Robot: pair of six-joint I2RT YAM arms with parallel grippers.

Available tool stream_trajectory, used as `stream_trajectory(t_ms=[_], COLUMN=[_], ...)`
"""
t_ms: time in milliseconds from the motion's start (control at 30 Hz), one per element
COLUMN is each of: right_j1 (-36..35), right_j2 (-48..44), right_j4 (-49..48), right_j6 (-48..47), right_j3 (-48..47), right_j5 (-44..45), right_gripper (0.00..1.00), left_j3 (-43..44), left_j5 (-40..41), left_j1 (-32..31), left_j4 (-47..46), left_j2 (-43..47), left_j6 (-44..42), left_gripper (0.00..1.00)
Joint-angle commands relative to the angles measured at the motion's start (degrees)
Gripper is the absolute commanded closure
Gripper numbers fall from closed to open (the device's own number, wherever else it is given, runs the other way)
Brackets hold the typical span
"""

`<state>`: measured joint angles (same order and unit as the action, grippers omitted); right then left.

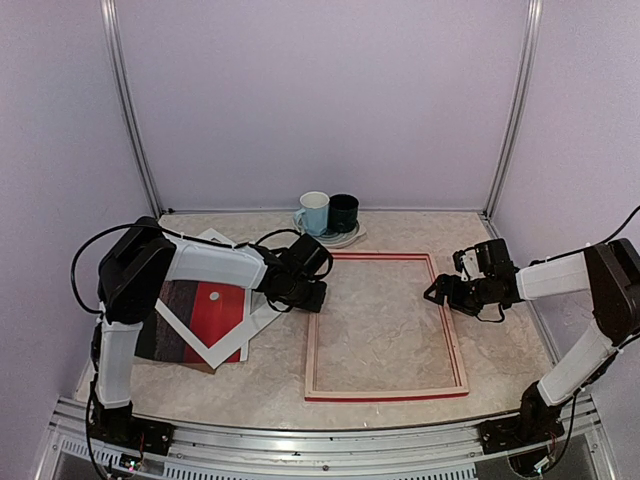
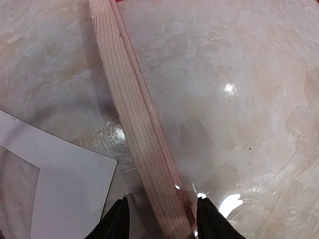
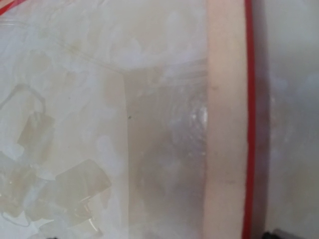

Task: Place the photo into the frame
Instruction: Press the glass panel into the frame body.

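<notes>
At the back edge of the table [image 1: 400, 225], a pale blue mug [image 1: 314, 212] and a dark mug [image 1: 343, 212] stand touching on a plate [image 1: 345, 240], just beyond the frame's far left corner and near the left arm's wrist.

Left of the frame: a white mat [image 1: 250, 335] lies askew over the photo [image 1: 215, 315]. Its red sky and small white sun show through the mat's opening. A dark board [image 1: 165, 325] is under both. One mat corner sits near the frame's left rail, apart from it.

The frame [image 1: 386, 395] lies flat mid-table, pale wood side up, with bare tabletop inside it. There is open tabletop along its near rail and beyond its right rail.

Left gripper [image 1: 305, 290]: at the frame's far left corner, part-open and straddling the left rail. One finger [image 2: 117, 224] stands clear of the wood. The other is at the rail's edge; contact cannot be told. Nothing is clamped.

Right gripper [image 1: 442, 292]: wide open and empty over the right rail.

The photo is well apart from both grippers.
</notes>
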<state>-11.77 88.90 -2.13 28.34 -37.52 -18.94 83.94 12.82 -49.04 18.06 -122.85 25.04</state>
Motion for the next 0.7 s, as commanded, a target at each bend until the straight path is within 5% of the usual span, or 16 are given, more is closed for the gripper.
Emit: stream_trajectory(t_ms=[0, 667], right_j1=[0.0, 0.0], right_j2=[-1.6, -1.8], right_j4=[-0.7, -1.1], right_j6=[-0.2, 0.4], right_j3=[0.5, 0.1], right_j5=[-0.7, -0.8], right_gripper=[0.12, 0.13], left_j3=[1.9, 17.7], left_j5=[2.1, 3.6], left_j1=[0.8, 5.1], left_j4=[4.9, 11.9], left_j2=[-1.4, -6.5], left_j6=[-1.6, -5.3], left_gripper=[0.53, 0.49])
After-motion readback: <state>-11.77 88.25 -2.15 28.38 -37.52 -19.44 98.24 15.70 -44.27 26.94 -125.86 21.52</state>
